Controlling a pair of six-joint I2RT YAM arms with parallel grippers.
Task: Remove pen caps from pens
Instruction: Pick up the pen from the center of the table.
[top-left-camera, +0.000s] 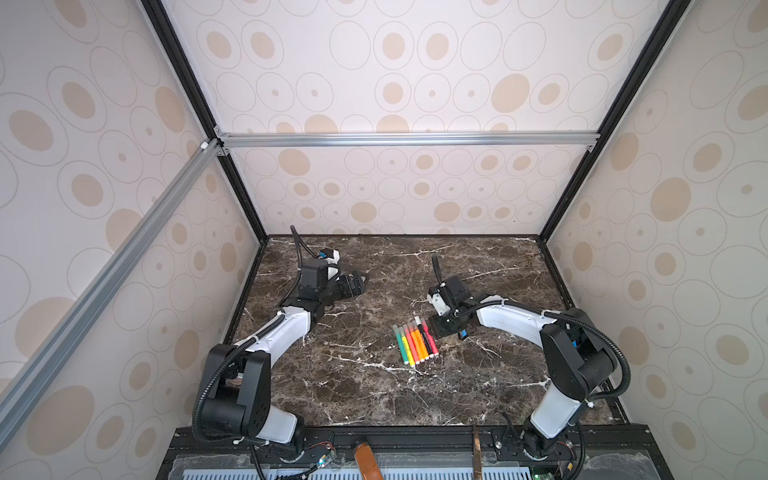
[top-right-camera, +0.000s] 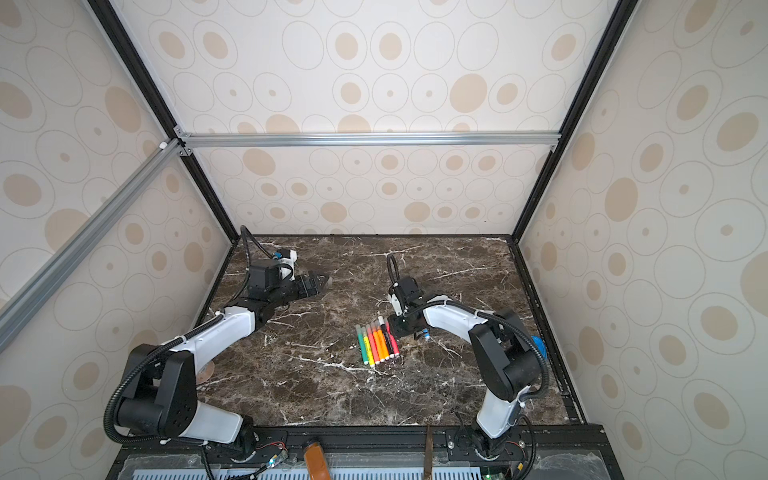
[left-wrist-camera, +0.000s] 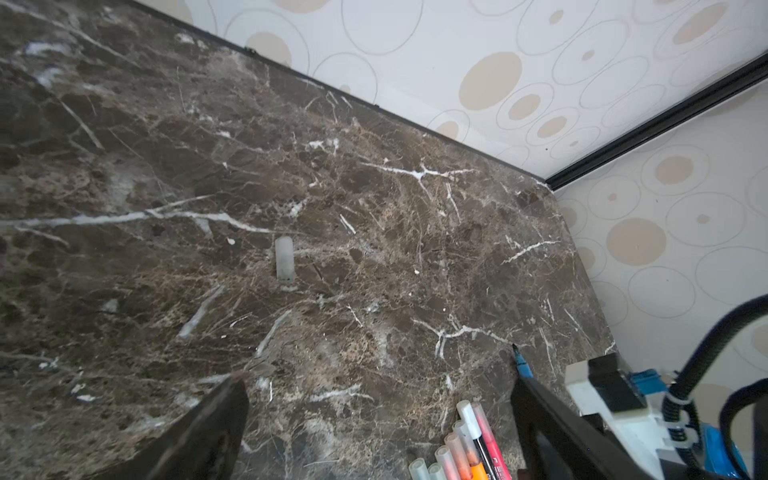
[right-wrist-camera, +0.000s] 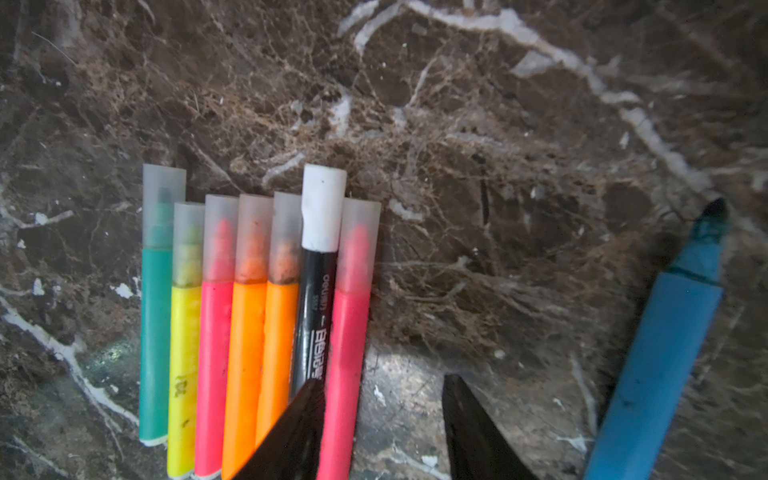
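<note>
Just beside right pincer, capped pens

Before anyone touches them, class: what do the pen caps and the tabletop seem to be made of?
The pen caps are likely frosted translucent plastic with a matte finish; colour shows through. The white cap looks like opaque plastic. The tabletop is dark brown marble or a marble-look laminate, with white veins and a slight sheen; cannot tell which.
</note>
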